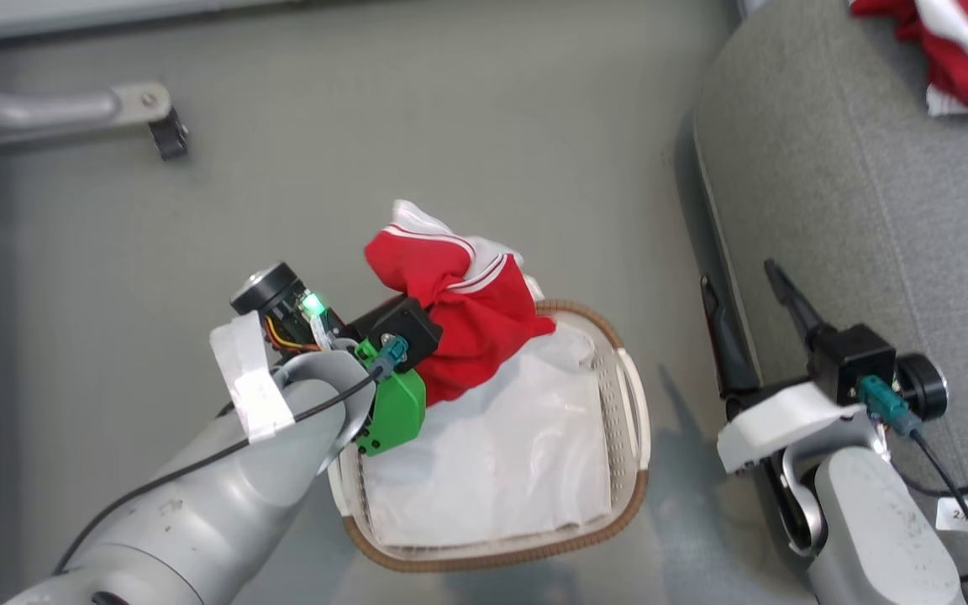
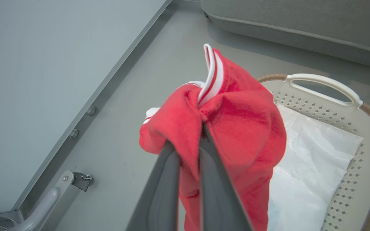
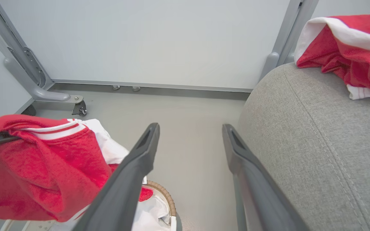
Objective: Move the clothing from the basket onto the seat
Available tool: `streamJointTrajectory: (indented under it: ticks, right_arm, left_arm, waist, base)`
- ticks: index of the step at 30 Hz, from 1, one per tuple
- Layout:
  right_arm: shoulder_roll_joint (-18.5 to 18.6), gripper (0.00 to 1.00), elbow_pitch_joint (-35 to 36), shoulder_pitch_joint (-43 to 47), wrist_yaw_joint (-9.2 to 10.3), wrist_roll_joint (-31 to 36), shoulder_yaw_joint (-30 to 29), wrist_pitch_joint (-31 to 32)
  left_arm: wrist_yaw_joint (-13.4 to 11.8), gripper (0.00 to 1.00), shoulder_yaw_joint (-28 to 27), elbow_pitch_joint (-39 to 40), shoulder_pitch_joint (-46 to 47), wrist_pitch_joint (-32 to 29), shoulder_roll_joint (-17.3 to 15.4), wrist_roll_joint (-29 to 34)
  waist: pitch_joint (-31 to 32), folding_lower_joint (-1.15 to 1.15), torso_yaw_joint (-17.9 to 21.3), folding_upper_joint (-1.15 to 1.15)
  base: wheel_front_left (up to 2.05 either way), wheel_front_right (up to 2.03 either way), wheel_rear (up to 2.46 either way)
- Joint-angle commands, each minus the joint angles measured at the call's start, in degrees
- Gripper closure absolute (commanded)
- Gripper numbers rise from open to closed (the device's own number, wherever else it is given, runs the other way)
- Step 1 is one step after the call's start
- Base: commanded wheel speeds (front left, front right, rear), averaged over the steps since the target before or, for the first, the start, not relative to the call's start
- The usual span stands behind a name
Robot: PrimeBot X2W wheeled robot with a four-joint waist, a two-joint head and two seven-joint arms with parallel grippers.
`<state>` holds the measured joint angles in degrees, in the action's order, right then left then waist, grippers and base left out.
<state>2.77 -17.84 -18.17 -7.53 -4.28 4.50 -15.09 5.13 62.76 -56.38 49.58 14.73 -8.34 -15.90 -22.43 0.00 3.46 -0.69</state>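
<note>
The left tool (image 2: 188,142) is clamped narrow on a red sports garment (image 1: 467,311). Its two dark fingers pinch a bunched fold of the cloth, and a white-striped edge stands up above the grip. The garment hangs from the fingers over the far-left end of the basket (image 1: 631,403), its lower folds draping down over the brown woven rim. Whether they touch the rim cannot be told. Inside the basket lies the crumpled white liner sheet (image 1: 501,454), with no other red cloth on it.

The right tool (image 3: 190,128) stands wide, nothing between its fingers. It hovers at the front edge of the grey seat (image 1: 870,210), just right of the basket, with its fingers pointing along the gap over the floor (image 1: 366,126).

A second red garment (image 1: 954,50), with white panels, lies crumpled on the seat's far part, well apart from both tools.
</note>
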Motion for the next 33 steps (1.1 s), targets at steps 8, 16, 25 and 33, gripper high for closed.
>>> streamJointTrajectory:
  ticks: [8, 16, 25, 33]
  right_arm:
    - [0.2, 0.00, -1.6, 5.4, 0.08, -0.2, 0.4, -0.1]
    - [0.2, 0.00, -1.2, 6.5, 0.08, -0.6, 1.6, -0.1]
    - [0.2, 0.00, -1.0, 5.1, 0.08, -1.2, 3.9, -0.1]
    - [0.2, 0.00, -1.3, 0.7, 0.08, -2.9, 9.5, -0.1]
  left_arm:
    - [0.4, 1.00, -1.0, 9.1, 4.3, -1.2, -6.0, -0.2]
    - [-0.6, 1.00, -4.1, 20.9, 8.7, -5.6, -12.3, -1.9]
    - [-2.1, 1.00, -5.6, 31.1, 10.9, -10.7, -15.8, -3.0]
    - [-1.8, 1.00, -4.8, 36.2, 10.7, -11.0, -16.8, -3.0]
  waist:
    - [16.8, 0.00, -1.6, 0.69]
    - [20.0, 0.00, -0.1, 0.69]
    - [21.6, 0.00, 0.5, 0.69]
    - [21.4, 0.00, 0.2, 0.69]
  base:
    - [0.00, 0.00, 0.00]
    - [0.00, 0.00, 0.00]
    - [0.00, 0.00, 0.00]
    - [0.00, 0.00, 0.00]
